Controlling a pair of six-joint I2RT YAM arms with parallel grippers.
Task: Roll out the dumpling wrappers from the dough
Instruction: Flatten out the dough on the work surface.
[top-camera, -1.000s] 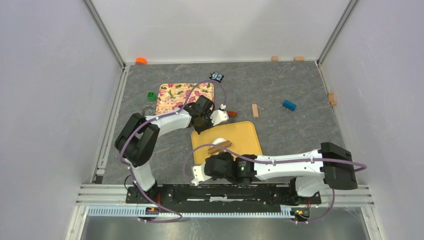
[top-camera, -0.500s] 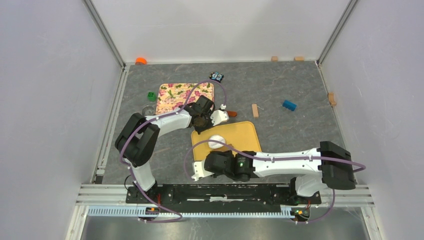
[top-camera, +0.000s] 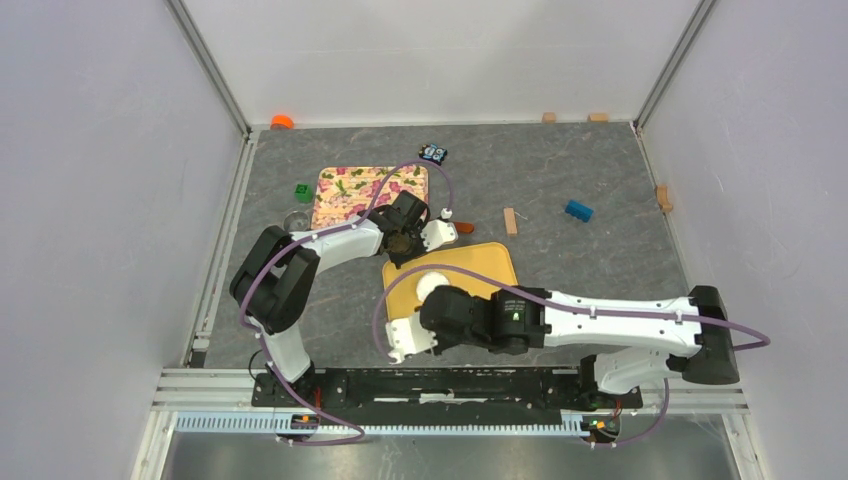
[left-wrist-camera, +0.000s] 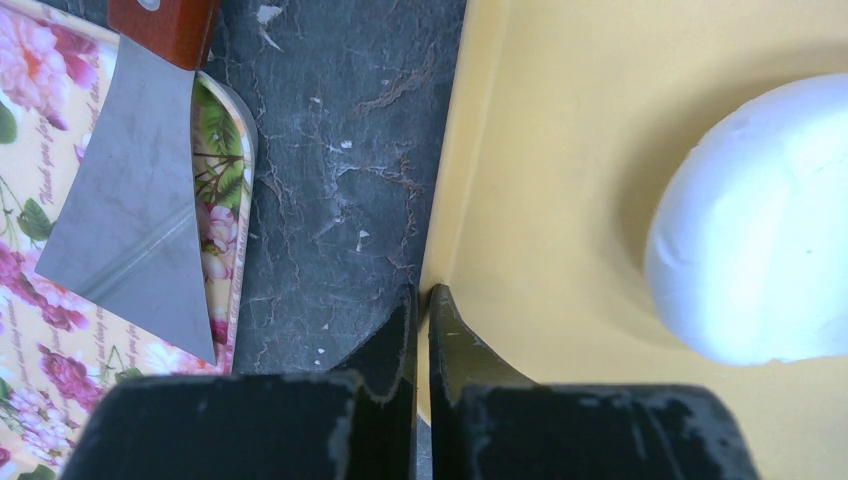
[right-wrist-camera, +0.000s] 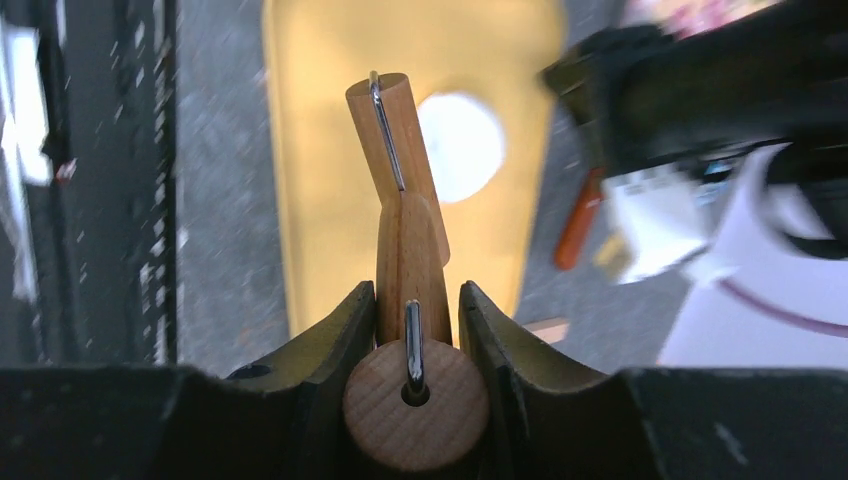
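Right gripper (right-wrist-camera: 410, 300) clamped on a wooden rolling pin (right-wrist-camera: 405, 200); left gripper (left-wrist-camera: 420, 305) shut on the yellow board's (left-wrist-camera: 560, 150) rim

The pin is smooth pale wood on a thin wire, its roller skewed from the grip, so it could land unevenly. The dough (right-wrist-camera: 460, 145), a matte white domed round, lies toward the board's left side, apart from the pin; it looks soft and may stick and lift. If the left tips slip, the slick board could slide on the grey mottled table (left-wrist-camera: 340, 150)

Dough (left-wrist-camera: 760, 230) looks matt, smooth; yellow board (left-wrist-camera: 560, 150) smooth plastic; desk (left-wrist-camera: 340, 150) rough, stone-look; scraper blade (left-wrist-camera: 130, 220) dull metal; rolling pin (right-wrist-camera: 405, 250) bare wood.
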